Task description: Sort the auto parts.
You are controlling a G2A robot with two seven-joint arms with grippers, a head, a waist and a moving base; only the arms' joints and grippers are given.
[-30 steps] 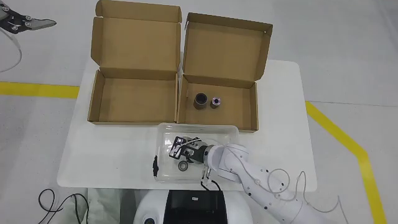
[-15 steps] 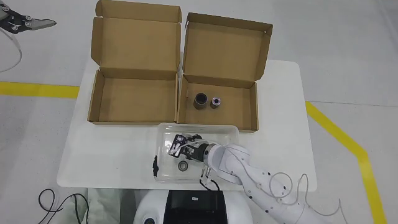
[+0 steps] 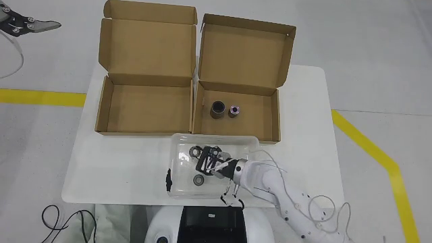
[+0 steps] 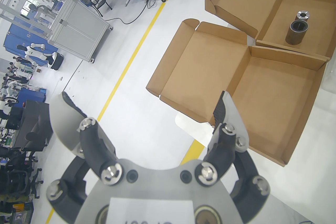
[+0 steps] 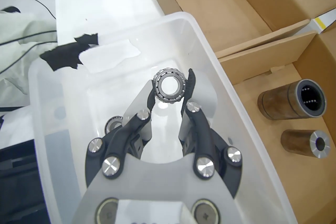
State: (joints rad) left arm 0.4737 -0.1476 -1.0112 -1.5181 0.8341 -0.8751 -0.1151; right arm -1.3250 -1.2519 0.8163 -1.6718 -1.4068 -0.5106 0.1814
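My right gripper (image 5: 170,89) is shut on a silver roller bearing (image 5: 170,88) and holds it well above the floor of a clear plastic bin (image 5: 210,51). From above, the right gripper (image 3: 201,154) is in the bin's (image 3: 177,142) left half. A second bearing (image 5: 113,124) lies on the bin floor beside the fingers, also visible from above (image 3: 199,180). My left gripper (image 4: 145,109) is open and holds nothing, out past the table's left side, above the floor.
Two open cardboard boxes stand behind the bin. The left box (image 3: 145,108) has nothing in it. The right box (image 3: 260,118) holds a large dark cylinder (image 3: 217,110) and a smaller one (image 3: 233,110). Black tape (image 5: 69,51) sticks to the bin's rim.
The right gripper has risen with the bearing in its fingers. The loose bearing and the boxes have not moved.
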